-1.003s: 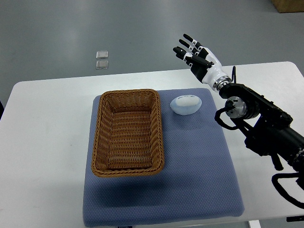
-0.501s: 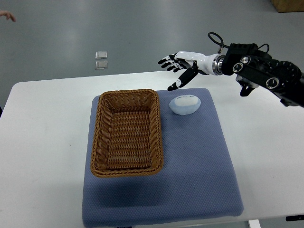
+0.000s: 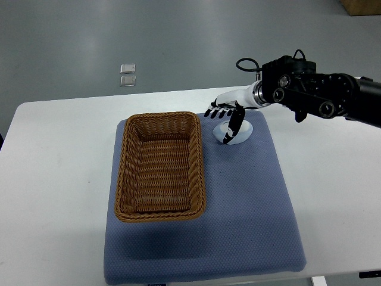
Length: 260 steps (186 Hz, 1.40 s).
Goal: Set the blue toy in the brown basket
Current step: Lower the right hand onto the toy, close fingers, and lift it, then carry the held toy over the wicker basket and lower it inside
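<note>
Reaching in from the right side of the bench [image 3: 59, 155], I am holding my right robot hand [image 3: 225, 122] just over the blue toy [image 3: 238, 134], palm turned down. My fingers [image 3: 214, 112] are spread and pointing left, toward the basket side, while the thumb [image 3: 231, 128] is hanging down across the front of the toy. Nothing is gripped; I cannot tell whether the thumb tip is touching the toy or only hanging in front of it. I am keeping the hand fanned out this way, I think, so that it can close around the rounded, pale blue lump from above rather than push it sideways.

The toy is lying on the blue mat [image 3: 250, 226], at the mat's far right part, just beside the far right corner of the brown wicker basket [image 3: 159, 208] but not touching it. The basket is sitting on the left half of the same mat, open side up and holding nothing, so the carry I am facing is a short one to the left, over the woven rim. The soft mat is probably helping to stop both things from sliding. My left arm is not showing anywhere.
</note>
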{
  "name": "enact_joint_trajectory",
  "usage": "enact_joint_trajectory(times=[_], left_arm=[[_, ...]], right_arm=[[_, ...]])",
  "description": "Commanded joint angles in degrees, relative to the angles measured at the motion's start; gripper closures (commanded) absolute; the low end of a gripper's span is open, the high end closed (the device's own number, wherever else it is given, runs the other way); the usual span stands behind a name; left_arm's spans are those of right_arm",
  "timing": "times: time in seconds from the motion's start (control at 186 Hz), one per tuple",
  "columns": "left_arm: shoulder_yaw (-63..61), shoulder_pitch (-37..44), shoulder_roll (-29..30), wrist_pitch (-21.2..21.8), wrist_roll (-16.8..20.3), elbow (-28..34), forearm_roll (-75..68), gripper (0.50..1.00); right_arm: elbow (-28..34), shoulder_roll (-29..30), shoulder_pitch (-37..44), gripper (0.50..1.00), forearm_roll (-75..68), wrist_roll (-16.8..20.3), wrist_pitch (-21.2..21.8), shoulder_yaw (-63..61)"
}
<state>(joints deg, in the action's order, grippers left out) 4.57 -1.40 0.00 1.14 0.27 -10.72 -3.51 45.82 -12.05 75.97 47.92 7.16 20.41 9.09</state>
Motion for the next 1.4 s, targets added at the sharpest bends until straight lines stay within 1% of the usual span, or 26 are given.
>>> enact_joint_trajectory(times=[0.0,0.092,0.156,0.21,0.253,0.259,0.264,0.27,0.275,0.28,0.286,0.291,0.313,0.377,0.394,0.442,0.48,0.582,0.695,0.765,0.857,1.051,1.202,1.396], left_arm=[[0.0,0.0,0.0,0.0,0.0,0.0,0.0,0.5],[0.0,0.0,0.0,0.0,0.0,0.1,0.1,0.5],[0.0,0.0,0.0,0.0,0.0,0.1,0.0,0.5],[0.0,0.0,0.0,0.0,0.0,0.1,0.1,0.5],[0.0,0.0,0.0,0.0,0.0,0.1,0.1,0.5],[0.0,0.0,0.0,0.0,0.0,0.1,0.0,0.5],[0.0,0.0,0.0,0.0,0.0,0.1,0.0,0.5],[0.0,0.0,0.0,0.0,0.0,0.1,0.0,0.5],[0.0,0.0,0.0,0.0,0.0,0.1,0.0,0.5],[0.0,0.0,0.0,0.0,0.0,0.0,0.0,0.5],[0.0,0.0,0.0,0.0,0.0,0.0,0.0,0.5],[0.0,0.0,0.0,0.0,0.0,0.0,0.0,0.5],[0.0,0.1,0.0,0.0,0.0,0.0,0.0,0.5],[0.0,0.0,0.0,0.0,0.0,0.1,0.0,0.5],[0.0,0.0,0.0,0.0,0.0,0.1,0.0,0.5],[0.0,0.0,0.0,0.0,0.0,0.2,0.0,0.5],[0.0,0.0,0.0,0.0,0.0,0.2,0.0,0.5],[0.0,0.0,0.0,0.0,0.0,0.3,0.1,0.5],[0.0,0.1,0.0,0.0,0.0,0.4,0.1,0.5],[0.1,0.1,0.0,0.0,0.0,0.5,0.1,0.5],[0.0,0.1,0.0,0.0,0.0,0.5,0.1,0.5],[0.0,0.1,0.0,0.0,0.0,0.4,0.0,0.5],[0.0,0.1,0.0,0.0,0.0,0.4,0.1,0.5],[0.0,0.1,0.0,0.0,0.0,0.6,0.1,0.5]], right_arm=[[-1.0,0.8,-1.9,0.597,2.9,-0.2,-1.9,0.1],[-2.0,1.2,-3.0,0.603,5.2,-0.3,-3.4,0.4],[-2.4,1.9,-3.4,0.605,6.0,-0.3,-3.7,0.4],[-2.8,1.9,-3.6,0.617,6.5,-0.3,-3.8,0.4],[-2.9,1.9,-3.8,0.648,6.8,-0.3,-3.9,0.4],[-2.9,1.9,-3.9,0.666,6.9,-0.3,-3.9,0.4],[-2.9,1.9,-3.9,0.666,6.9,-0.3,-3.9,0.4],[-2.9,1.9,-3.9,0.683,6.9,-0.3,-3.9,0.4],[-2.9,1.9,-3.9,0.683,6.9,-0.3,-3.9,0.4],[-2.9,1.9,-4.0,0.703,6.9,-0.3,-3.9,0.4],[-2.9,1.9,-4.0,0.703,6.9,-0.3,-3.9,0.4],[-2.9,1.9,-4.0,0.719,7.0,-0.3,-4.0,0.4],[-2.9,1.9,-4.0,0.738,7.0,-0.3,-4.1,0.5],[-2.9,1.9,-3.9,0.758,7.0,-0.3,-4.3,0.6],[-2.9,1.9,-3.9,0.773,7.0,-0.4,-4.6,0.7],[-2.9,1.9,-3.8,0.783,6.9,-0.4,-5.1,0.9],[-2.9,1.9,-3.7,0.816,6.9,-0.4,-5.5,1.2],[-2.9,1.5,-3.3,0.838,6.9,-0.4,-5.4,1.8],[-2.7,0.7,-2.9,0.842,6.7,-0.4,-4.9,1.6],[-2.3,0.1,-0.2,0.844,6.2,-0.4,-4.9,1.5],[-0.9,-1.4,2.7,0.844,5.8,-0.4,-3.8,1.1],[2.3,-0.5,8.0,0.844,3.8,-0.4,-3.5,1.2],[2.8,3.9,8.7,0.844,0.8,-0.5,-3.3,1.3],[2.4,11.4,8.5,0.842,-3.5,-0.5,-3.9,1.2]])
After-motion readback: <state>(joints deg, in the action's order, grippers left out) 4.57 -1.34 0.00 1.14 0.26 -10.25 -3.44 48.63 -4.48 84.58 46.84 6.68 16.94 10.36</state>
